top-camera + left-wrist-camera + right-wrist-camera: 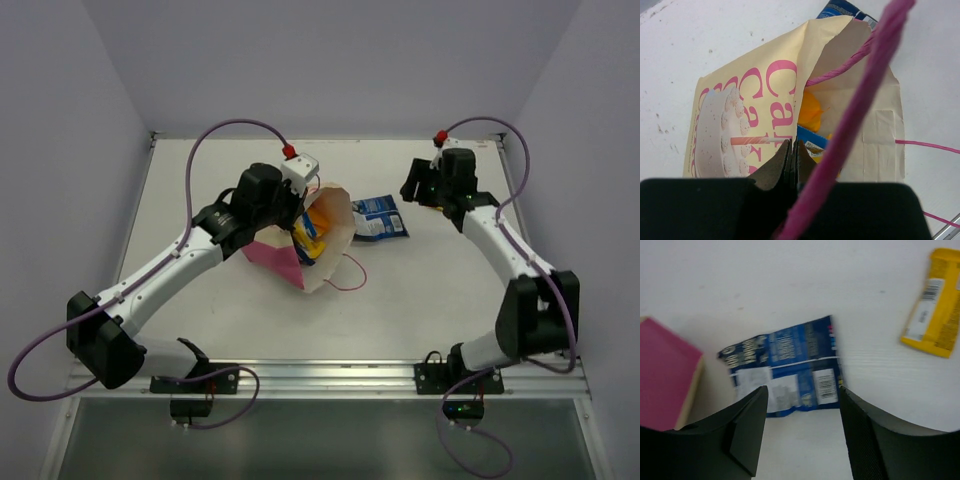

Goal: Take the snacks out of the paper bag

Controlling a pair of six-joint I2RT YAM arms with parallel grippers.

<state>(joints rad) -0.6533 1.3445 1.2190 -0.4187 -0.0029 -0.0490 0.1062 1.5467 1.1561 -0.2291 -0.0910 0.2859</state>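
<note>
The paper bag (322,250) lies tipped on the table, its mouth facing right. My left gripper (302,212) is shut on the rim of its cream cake-printed front wall (740,115). A pink cord handle (860,100) crosses close in front of the left wrist camera. Inside the bag I see a yellow-orange packet (810,107) and a blue one (810,137). A blue-and-white snack packet (380,218) lies flat on the table just right of the bag. My right gripper (802,390) hangs open a little short of that packet (790,367), holding nothing. A yellow packet (935,305) lies further right.
The bag's pink side (665,375) shows at the left of the right wrist view. A loose cord loop (350,275) trails on the table in front of the bag. Pale walls enclose the white table (420,300) on three sides.
</note>
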